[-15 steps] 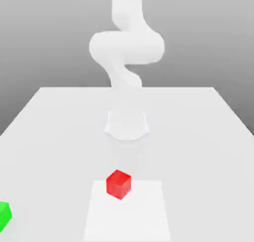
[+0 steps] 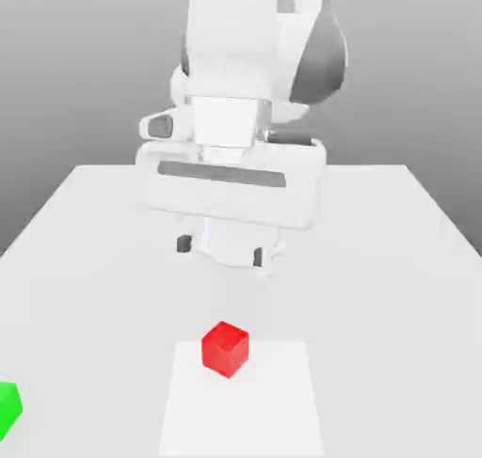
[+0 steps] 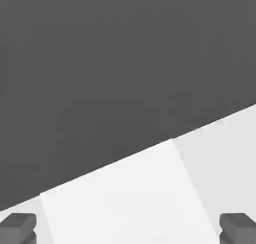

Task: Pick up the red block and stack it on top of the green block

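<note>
**Super bright render with nearly blown-out whites**

Looks really washed out in the exterior view, honestly. Pale, almost glaring white all over the counter (image 2: 377, 287), with only a faint step up in brightness to the white patch (image 2: 240, 418) on top. Same deal on the arm (image 2: 231, 42): near-white panels, soft grey shading, low contrast against the counter. Can't pin down the light source. Strong, saturated colour on the red block (image 2: 225, 350) and green block (image 2: 8, 409), plus slightly different reds from face to face. Smooth grey gradient in the backdrop (image 2: 75, 71), lighter up top. Much harsher contrast in the hand view: flat dark grey right against bright white.
</note>
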